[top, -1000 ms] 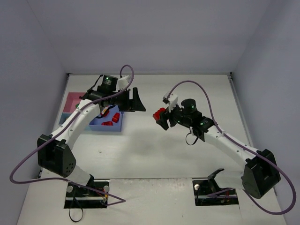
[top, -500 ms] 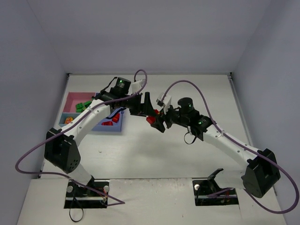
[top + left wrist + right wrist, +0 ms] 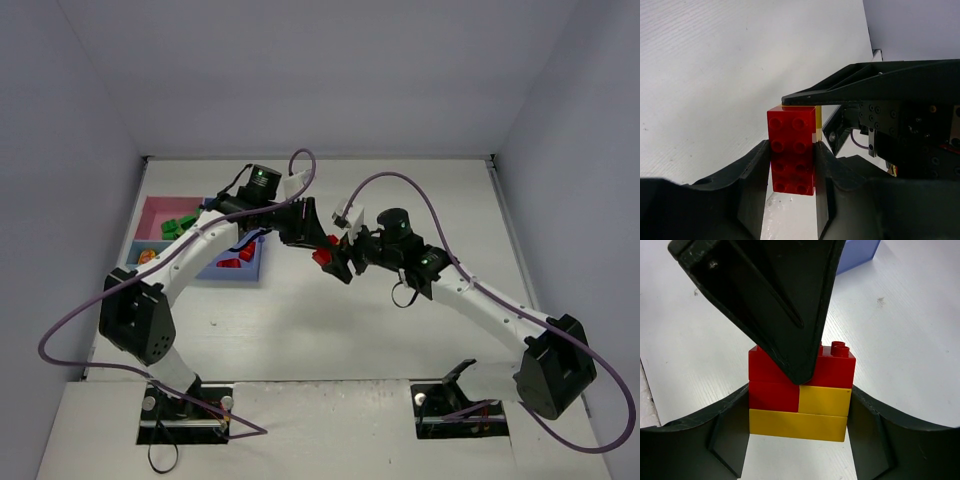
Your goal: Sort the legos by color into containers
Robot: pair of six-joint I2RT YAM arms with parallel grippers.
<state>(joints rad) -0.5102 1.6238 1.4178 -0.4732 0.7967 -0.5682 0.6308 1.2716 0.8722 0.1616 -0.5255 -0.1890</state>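
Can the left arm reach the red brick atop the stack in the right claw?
Likely yes: the left claw sits closed on the red brick, nothing between; the right claw holds the stack lower down.

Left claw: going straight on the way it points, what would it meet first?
The red brick that the left claw itself grips; just behind, the stack it tops and the right claw holding that stack, though depth is hard to judge.

Lego stack (image 3: 823,401) red + yel; left claw (image 3: 792,167), right claw (image 3: 799,407) blk; pink tray (image 3: 152,209), blue tray (image 3: 232,275).
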